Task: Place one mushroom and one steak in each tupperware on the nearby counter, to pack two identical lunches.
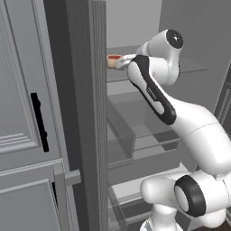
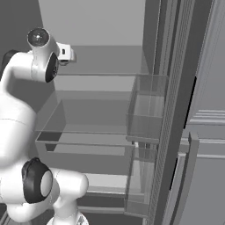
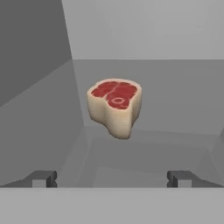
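Inside open fridge, upper shelf (image 1: pixel 198 68): gripper (image 3: pixel 112 178) spread wide, holding nothing, steak (image 3: pixel 115 106) dead ahead, ungrasped. Looks early; packing prob. all left, tupperware status unknown.

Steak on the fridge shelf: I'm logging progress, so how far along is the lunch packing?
Nothing looks packed yet. The steak lies untouched on the fridge shelf, with the open gripper lined up before it. Grasping it, carrying it out and all further packing are left.
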